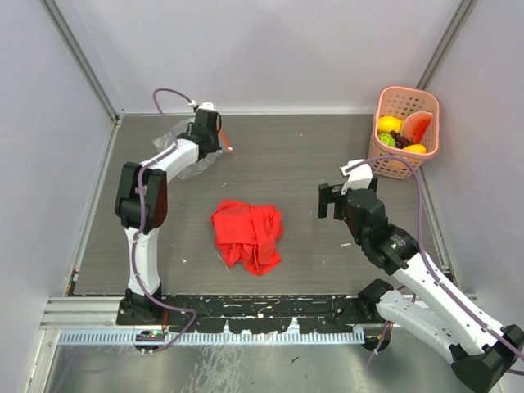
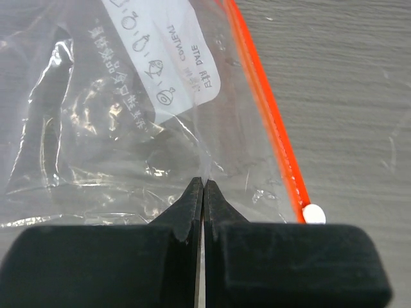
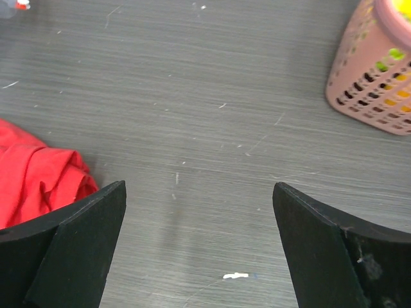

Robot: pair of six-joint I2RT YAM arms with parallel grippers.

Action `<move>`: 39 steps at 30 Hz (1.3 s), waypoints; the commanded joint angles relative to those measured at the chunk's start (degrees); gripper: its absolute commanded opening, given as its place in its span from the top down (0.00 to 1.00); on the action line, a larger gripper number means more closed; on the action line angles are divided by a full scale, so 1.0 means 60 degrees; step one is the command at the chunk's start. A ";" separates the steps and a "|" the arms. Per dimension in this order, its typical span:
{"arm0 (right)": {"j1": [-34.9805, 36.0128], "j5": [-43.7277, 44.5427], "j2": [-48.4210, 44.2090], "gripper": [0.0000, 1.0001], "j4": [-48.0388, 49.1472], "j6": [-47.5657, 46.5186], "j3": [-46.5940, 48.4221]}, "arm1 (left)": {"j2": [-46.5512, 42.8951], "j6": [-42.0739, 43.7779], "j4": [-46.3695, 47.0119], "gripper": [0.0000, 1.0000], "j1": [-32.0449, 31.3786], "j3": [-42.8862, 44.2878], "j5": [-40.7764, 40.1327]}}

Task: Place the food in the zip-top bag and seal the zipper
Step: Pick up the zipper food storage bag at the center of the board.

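The clear zip-top bag (image 1: 182, 160) lies at the back left of the table. My left gripper (image 1: 208, 137) is down on it. In the left wrist view the gripper (image 2: 203, 184) is shut, pinching a fold of the bag's film (image 2: 115, 115) beside the red-orange zipper (image 2: 266, 109), whose white slider (image 2: 314, 214) sits at its near end. The food sits in a pink basket (image 1: 426, 101) at the back right: a yellow fruit (image 1: 390, 124), a watermelon slice (image 1: 417, 125), a green fruit (image 1: 386, 140), grapes (image 1: 401, 141) and an orange (image 1: 416, 149). My right gripper (image 1: 332, 201) is open and empty above bare table (image 3: 199, 192).
A crumpled red cloth (image 1: 247, 233) lies at the table's middle; it also shows at the left of the right wrist view (image 3: 38, 176). The pink basket (image 3: 359, 77) shows at that view's top right. Grey walls close in the table on three sides.
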 commanded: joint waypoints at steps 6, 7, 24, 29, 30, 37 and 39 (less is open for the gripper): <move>0.0029 -0.1232 0.1220 0.00 0.1278 0.1281 0.0404 | -0.2852 0.0847 -0.0221 1.00 0.0026 -0.1401 0.2331; 0.0029 -0.1244 0.1458 0.00 0.1305 0.1394 0.0476 | -0.3081 0.0863 -0.0228 1.00 0.0034 -0.1567 0.2552; -0.0325 -0.3380 0.3740 0.00 0.4680 0.4502 0.0386 | -0.5854 0.0761 0.1139 1.00 -0.0479 -0.4359 0.5744; -0.0620 -0.3556 0.4178 0.01 0.5943 0.5472 0.0074 | -0.6331 0.0838 0.1947 1.00 -0.0684 -0.5063 0.6170; -0.0680 -0.3647 0.4279 0.01 0.6217 0.5642 0.0008 | -0.6411 0.0884 0.2123 1.00 -0.0725 -0.5190 0.6227; -0.1179 -0.4049 0.5092 0.06 0.7581 0.6735 -0.0262 | -0.6930 0.1030 0.2894 1.00 -0.1025 -0.5838 0.6496; -0.1348 -0.4236 0.5382 0.08 0.7872 0.6958 -0.0266 | -0.7037 0.1063 0.3059 1.00 -0.1098 -0.5945 0.6562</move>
